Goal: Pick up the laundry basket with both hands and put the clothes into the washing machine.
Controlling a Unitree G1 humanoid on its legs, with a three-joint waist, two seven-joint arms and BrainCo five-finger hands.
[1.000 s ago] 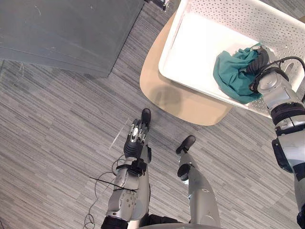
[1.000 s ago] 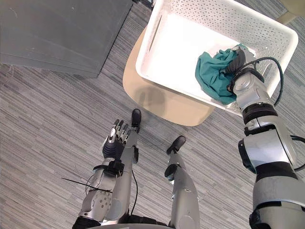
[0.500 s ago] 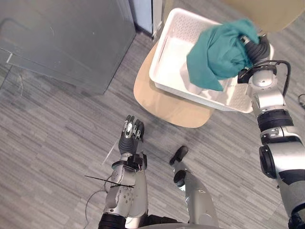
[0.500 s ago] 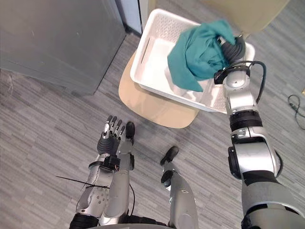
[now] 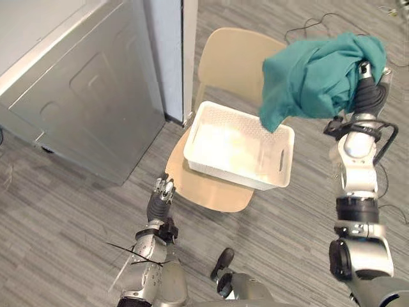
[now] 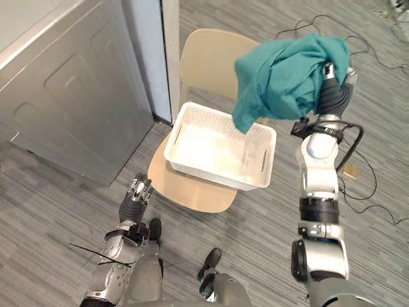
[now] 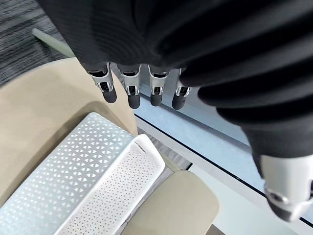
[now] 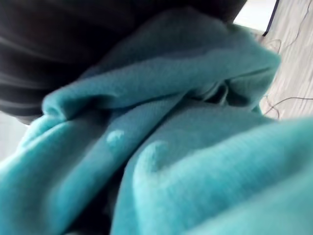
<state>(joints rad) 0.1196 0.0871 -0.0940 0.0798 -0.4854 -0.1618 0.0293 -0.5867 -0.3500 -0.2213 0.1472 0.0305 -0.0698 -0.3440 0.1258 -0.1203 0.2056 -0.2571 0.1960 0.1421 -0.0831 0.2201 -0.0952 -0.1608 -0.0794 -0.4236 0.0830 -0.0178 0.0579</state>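
Note:
A white perforated laundry basket (image 5: 233, 177) rests on the seat of a beige chair (image 5: 214, 193). My right hand (image 5: 367, 97) is raised high above the basket's right end and is shut on a bunched teal cloth (image 5: 313, 73). The cloth hangs clear of the basket and covers the fingers; in the right wrist view the teal cloth (image 8: 195, 161) lies right up against the hand. My left hand (image 5: 160, 201) hangs low by the chair's front left edge, open and holding nothing. In the left wrist view its fingers (image 7: 130, 94) are clear of the basket (image 7: 98, 171).
A grey washing machine (image 5: 83, 102) stands at the left, beside a pale blue panel (image 5: 167, 57). The chair's backrest (image 5: 233, 61) rises behind the basket. Loose cables (image 5: 313, 22) lie on the grey striped floor at the back right.
My right hand has lifted the teal cloth out of the basket and well above it. The whole view has shifted, so the basket looks farther off. The left hand stays low and open.

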